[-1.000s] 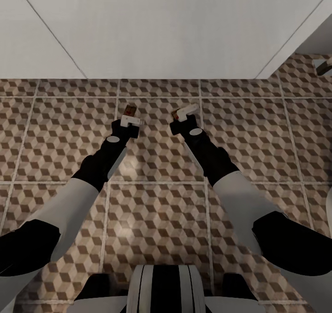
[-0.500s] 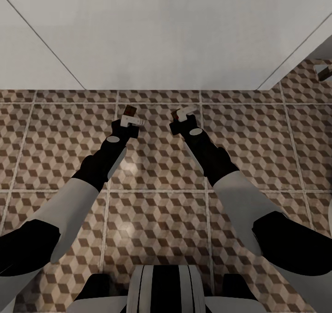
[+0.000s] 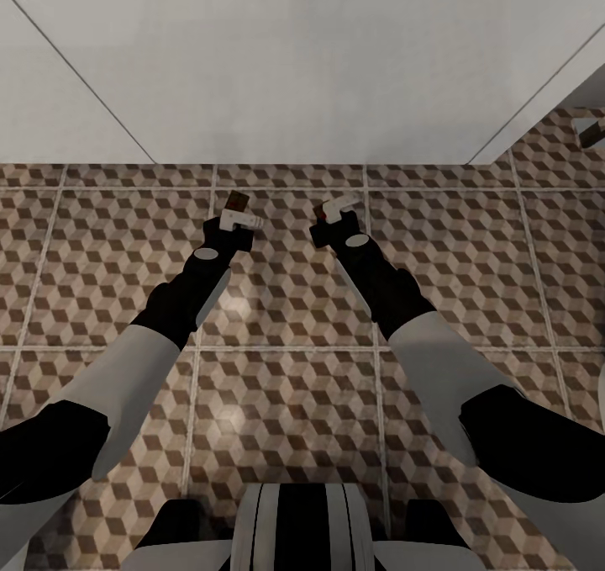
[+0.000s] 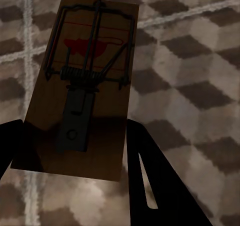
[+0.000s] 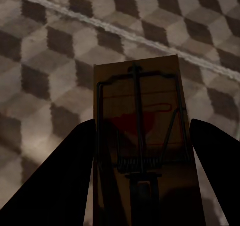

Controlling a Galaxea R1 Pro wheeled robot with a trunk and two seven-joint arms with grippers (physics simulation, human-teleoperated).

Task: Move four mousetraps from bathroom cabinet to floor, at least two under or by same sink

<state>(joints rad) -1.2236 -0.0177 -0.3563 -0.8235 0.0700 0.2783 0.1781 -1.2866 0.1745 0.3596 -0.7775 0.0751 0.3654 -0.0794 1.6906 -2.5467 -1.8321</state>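
Two mousetraps held over bathroom floor (image 3: 286, 403): left claw (image 3: 238, 215) grips one (image 4: 85, 81), right claw (image 3: 334, 210) another (image 5: 142, 136).

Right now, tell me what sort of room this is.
Probably a bathroom, though no fixture is clearly visible: brown, beige and cream cube-patterned floor tiles with pale grout meet a plain white panel. Each gripper holds a tan wooden mousetrap.

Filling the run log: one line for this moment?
left tool: holds mousetrap | right tool: holds second mousetrap | both above bathroom floor
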